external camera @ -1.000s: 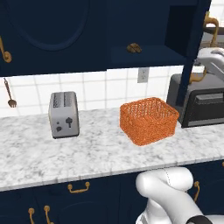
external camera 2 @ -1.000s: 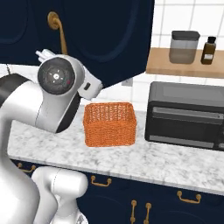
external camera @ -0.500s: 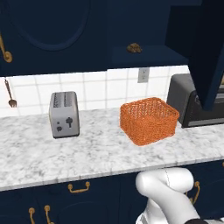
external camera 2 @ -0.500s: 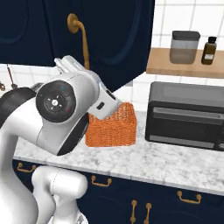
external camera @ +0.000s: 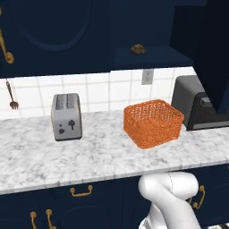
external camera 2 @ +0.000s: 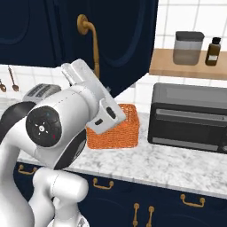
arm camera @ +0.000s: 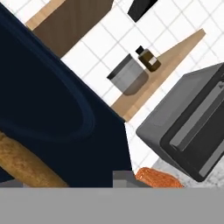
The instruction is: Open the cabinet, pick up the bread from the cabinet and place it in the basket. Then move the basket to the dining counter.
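- Bread (external camera: 138,48): a small brown rounded lump on the open cabinet's (external camera: 147,58) shelf, above and slightly left of the basket (external camera: 153,122), well apart from it.
- Handling, judged: light and soft, with a rough crust that should not slip. It will dent under a hard squeeze. Best taken across its widest middle, with moderate closure.
- Cabinet door (external camera 2: 115,40): swung open, its brass handle (external camera 2: 92,42) just above the robot's hand in the right base view.
- Basket: stands on the marbled desk (external camera: 89,156) between the toaster (external camera: 66,116) and the dark oven (external camera 2: 190,117). Judged light and stiff-walled, open-topped, so it accepts a drop from above.
- Fingers: cannot tell whether wide or narrow. Their tips are not visible, and nothing is seen held.
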### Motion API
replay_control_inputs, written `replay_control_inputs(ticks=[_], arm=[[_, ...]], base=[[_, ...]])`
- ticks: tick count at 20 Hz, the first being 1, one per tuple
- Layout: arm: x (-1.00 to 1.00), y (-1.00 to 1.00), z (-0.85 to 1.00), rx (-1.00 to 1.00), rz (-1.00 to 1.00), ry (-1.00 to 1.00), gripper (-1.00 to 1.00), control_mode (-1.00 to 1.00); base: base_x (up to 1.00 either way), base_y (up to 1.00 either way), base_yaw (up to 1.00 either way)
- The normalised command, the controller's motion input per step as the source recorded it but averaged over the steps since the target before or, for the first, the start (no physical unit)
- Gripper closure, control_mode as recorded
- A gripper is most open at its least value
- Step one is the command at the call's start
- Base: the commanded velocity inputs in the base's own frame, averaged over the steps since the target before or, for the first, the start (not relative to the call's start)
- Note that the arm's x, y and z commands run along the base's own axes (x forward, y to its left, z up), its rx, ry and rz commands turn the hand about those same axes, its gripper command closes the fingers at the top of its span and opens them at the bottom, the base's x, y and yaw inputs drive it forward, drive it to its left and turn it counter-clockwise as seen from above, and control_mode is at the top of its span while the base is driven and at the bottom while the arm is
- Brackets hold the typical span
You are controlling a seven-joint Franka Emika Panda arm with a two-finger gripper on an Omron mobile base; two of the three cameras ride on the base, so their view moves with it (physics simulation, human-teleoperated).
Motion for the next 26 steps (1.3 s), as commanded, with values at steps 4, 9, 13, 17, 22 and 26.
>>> replay_control_inputs(ticks=[4, 9, 13, 17, 22, 26], arm=[[0.03, -1.0, -0.31, 0.17, 0.0, 0.01, 1.0, -1.0], [0.18, -1.0, -0.5, 0.13, -0.08, 0.05, 1.0, -1.0], [0.48, -1.0, -0.73, 0.02, -0.23, -0.05, 1.0, -1.0], [0.41, -1.0, -0.83, 0.0, -0.34, -0.17, 1.0, -1.0], [0.16, -0.98, -0.24, 0.0, -0.44, 0.08, 1.0, -1.0], [0.51, -1.0, 0.0, 0.12, -0.23, 0.34, 1.0, -1.0]], base=[[0.0, 0.0, 0.0], [0.0, 0.0, 0.0], [0.0, 0.0, 0.0], [0.0, 0.0, 0.0], [0.0, 0.0, 0.0], [0.0, 0.0, 0.0]])
